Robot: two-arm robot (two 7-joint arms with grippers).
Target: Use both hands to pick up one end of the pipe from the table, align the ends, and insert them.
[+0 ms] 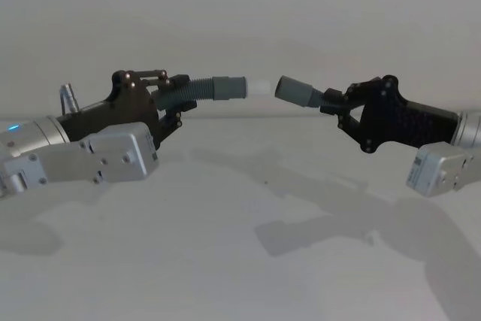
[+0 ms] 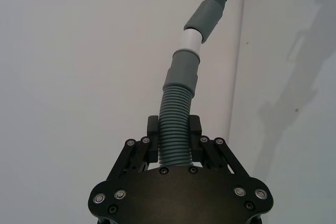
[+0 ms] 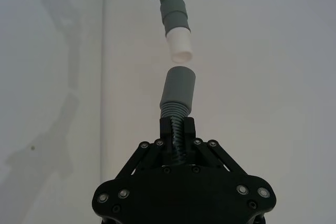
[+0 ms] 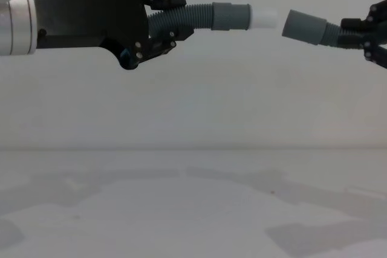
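Pinching the pipe (image 1: 197,89) mid-left, your left gripper (image 1: 174,99) aims its white tip (image 1: 258,86) just short of the socket cuff (image 1: 294,90) your right gripper (image 1: 336,107) clamps.

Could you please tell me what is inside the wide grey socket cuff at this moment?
Nothing has entered the wide grey socket cuff yet: the narrow white tip sits just outside its mouth, across a small gap. The socket's interior cannot be seen, because its own grey wall covers it.

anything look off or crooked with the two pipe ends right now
Slightly. The white tip held by the left gripper lies level, but the grey socket in the right gripper tilts, its mouth angled upward. A gap separates them, so they aren't lined up. Nothing looks damaged.
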